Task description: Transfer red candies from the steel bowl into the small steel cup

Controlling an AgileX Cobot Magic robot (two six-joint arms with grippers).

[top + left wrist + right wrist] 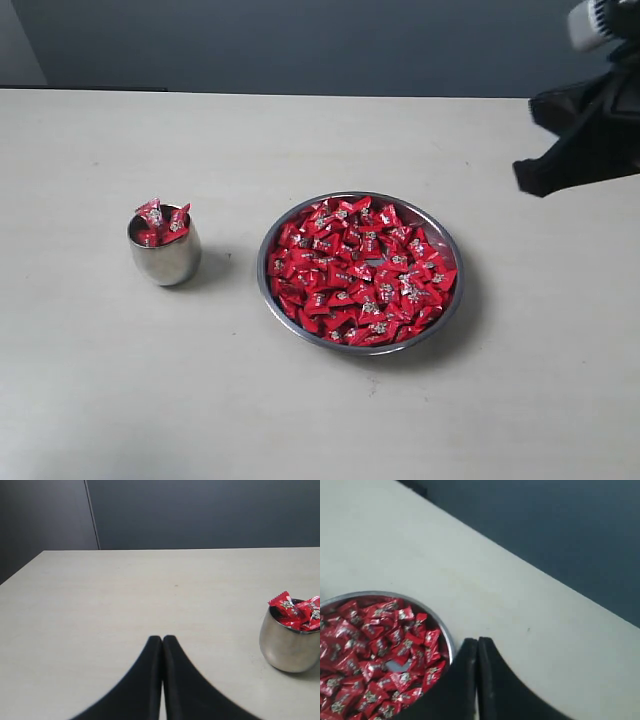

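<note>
My right end effector (pixel 477 642) and left end effector (pixel 162 639) are closed, empty. Step, I judge: picking over, right arm withdrawing. Most red candies (pixel 360 270) fill the steel bowl (pixel 262 275); a few top the small steel cup (pixel 165 258) nearby. Next I move the right gripper away, out of the exterior view.

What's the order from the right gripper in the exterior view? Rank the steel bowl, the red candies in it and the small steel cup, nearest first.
1. steel bowl: right of centre, its rim nearest.
2. red candies: heaped inside that bowl.
3. small steel cup: far left, farthest.
</note>
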